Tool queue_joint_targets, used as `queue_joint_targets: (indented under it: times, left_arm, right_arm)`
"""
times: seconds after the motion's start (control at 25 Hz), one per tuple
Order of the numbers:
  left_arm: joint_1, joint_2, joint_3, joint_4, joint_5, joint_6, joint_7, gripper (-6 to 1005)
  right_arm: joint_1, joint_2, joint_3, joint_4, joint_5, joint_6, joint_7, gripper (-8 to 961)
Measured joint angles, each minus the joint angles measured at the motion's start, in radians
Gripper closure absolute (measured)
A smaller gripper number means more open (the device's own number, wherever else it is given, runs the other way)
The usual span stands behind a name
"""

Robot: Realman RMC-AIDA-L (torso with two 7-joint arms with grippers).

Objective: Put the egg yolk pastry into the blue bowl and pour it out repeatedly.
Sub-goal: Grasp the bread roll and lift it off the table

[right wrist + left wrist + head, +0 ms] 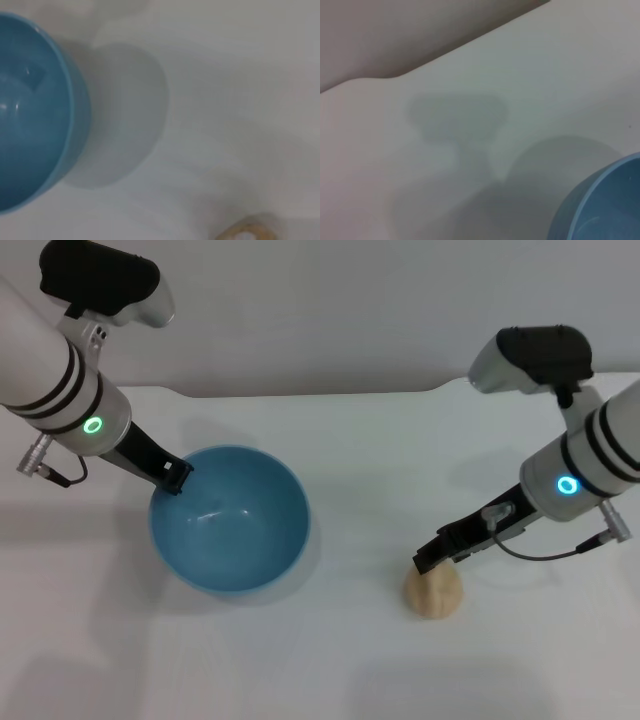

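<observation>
From the head camera, the blue bowl [230, 520] is sitting upright on the white table [380, 450], left of centre, with nothing inside it; the left gripper [172, 477] is reaching down from the left arm and its dark tip is touching the bowl's far-left rim, seemingly clamped onto it, though how far the fingers are closing cannot be told for sure; the egg yolk pastry [434, 592] is lying on the table well apart from the bowl, to its right; the right gripper [432, 558] is hanging just over the pastry's top edge, and whether it is gripping the pastry or merely touching it cannot be told.

In the left wrist camera, only a curved slice of the blue bowl [600, 205] is showing at one corner, with the table [470, 75] and soft shadows filling the rest; no fingers are showing.

In the right wrist camera, the blue bowl [35, 115] is filling one side, casting a rounded shadow on the table [240, 100]; a sliver of the egg yolk pastry [247, 231] is peeking in at the edge, apart from the bowl.
</observation>
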State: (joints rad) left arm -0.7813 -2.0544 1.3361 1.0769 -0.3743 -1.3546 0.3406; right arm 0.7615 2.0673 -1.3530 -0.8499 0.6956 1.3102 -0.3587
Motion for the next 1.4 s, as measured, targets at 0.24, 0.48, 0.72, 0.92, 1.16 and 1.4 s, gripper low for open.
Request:
queue_joint_targets:
  times: [0.24, 0.48, 0.72, 0.92, 1.16, 1.4]
  left_arm:
    - [-0.001, -0.002, 0.002, -0.002, 0.000, 0.002, 0.000, 973]
    - [-0.001, -0.003, 0.003, -0.007, 0.000, 0.005, 0.000, 973]
    - [-0.001, -0.003, 0.007, -0.008, 0.000, 0.008, 0.000, 973]
    - [0.000, -0.003, 0.013, -0.008, 0.000, 0.007, 0.000, 973]
    - [-0.001, -0.003, 0.027, -0.008, -0.004, 0.001, 0.001, 972]
    - [-0.003, -0.004, 0.061, -0.008, -0.008, -0.009, -0.001, 972]
  right_arm:
    - [0.016, 0.005, 0.000, 0.069, 0.003, -0.065, -0.006, 501]
    - [0.046, 0.005, 0.010, 0.188, 0.006, -0.141, -0.014, 507]
    - [0.034, 0.006, 0.004, 0.192, 0.020, -0.160, -0.059, 514]
    - [0.025, 0.007, 0.003, 0.182, 0.031, -0.159, -0.076, 626]
    - [0.006, 0.003, 0.012, 0.124, 0.092, -0.108, -0.132, 677]
    - [-0.041, 0.004, 0.013, -0.073, 0.179, 0.022, -0.195, 717]
